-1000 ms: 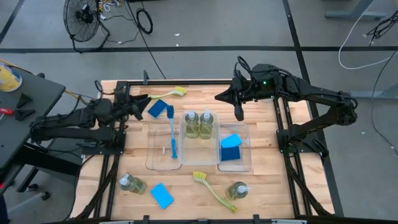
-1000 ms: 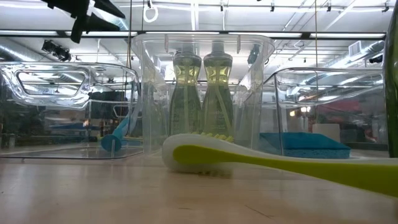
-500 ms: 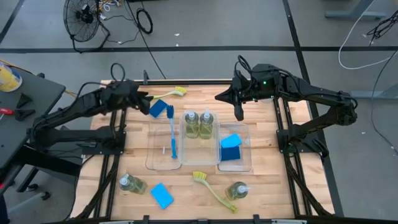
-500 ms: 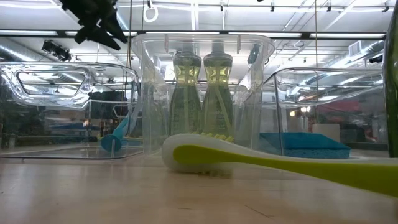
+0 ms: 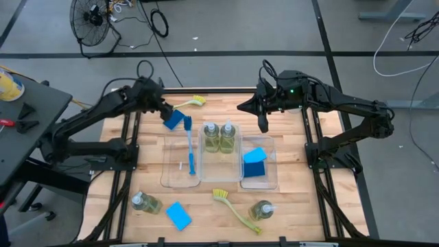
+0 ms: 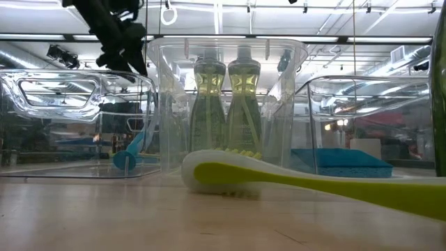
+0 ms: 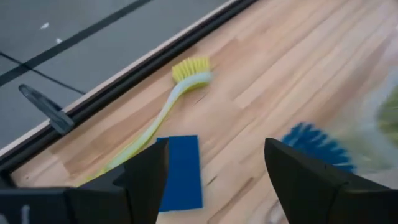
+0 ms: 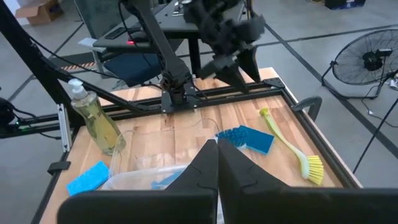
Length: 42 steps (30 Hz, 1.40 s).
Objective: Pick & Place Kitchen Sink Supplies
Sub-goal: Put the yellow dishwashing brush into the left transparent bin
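wooden surface (image 5: 288, 195) half sorted: left hand (image 5: 167, 112), fingers spread, hovers over blue sponge (image 5: 174, 120), next drop and pinch it; right hand (image 5: 264, 126) pressed together, waiting.

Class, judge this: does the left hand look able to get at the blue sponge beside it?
Probably yes: the left hand is open just above the sponge, with nothing between them.

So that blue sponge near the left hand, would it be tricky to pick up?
Probably not. The blue sponge looks soft and light, so it should squash rather than slip. It lies flat beside the yellow brush, so the open left hand may nudge that.
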{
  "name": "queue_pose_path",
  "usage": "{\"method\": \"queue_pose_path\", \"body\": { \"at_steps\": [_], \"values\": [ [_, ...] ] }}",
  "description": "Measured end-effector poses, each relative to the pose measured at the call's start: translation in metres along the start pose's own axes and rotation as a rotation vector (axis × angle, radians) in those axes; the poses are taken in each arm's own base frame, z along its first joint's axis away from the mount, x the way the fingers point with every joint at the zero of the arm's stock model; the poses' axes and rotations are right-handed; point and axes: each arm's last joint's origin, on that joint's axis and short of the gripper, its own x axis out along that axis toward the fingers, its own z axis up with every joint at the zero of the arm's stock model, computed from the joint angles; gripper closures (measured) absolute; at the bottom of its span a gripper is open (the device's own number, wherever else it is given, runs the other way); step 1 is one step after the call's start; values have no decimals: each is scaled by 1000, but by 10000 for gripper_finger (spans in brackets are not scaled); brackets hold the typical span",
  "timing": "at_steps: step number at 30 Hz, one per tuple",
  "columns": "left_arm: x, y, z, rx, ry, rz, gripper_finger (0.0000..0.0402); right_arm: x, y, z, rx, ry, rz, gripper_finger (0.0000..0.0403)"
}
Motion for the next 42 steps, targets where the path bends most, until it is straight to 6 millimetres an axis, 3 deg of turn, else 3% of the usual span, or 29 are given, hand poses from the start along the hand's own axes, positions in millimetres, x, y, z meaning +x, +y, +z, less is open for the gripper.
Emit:
{"method": "queue_pose_path", "body": {
  "at_steps": [11,19,25,35,42],
  "values": [
    [42,15,7,-13,143,35,133,-1,-5,-1,5,13,-19,403],
    [42,24,49,81,108,62,134,-2,-12,-3,17,39,-41,403],
    [63,33,68,221,166,-7,134,-2,-15,-3,-14,41,-29,403],
    [120,38,59,312,347,3,134,-4,-23,-3,-45,38,-56,403],
    [145,40,50,310,430,18,134,-5,-28,-4,-67,50,-72,403]
  ]
}}
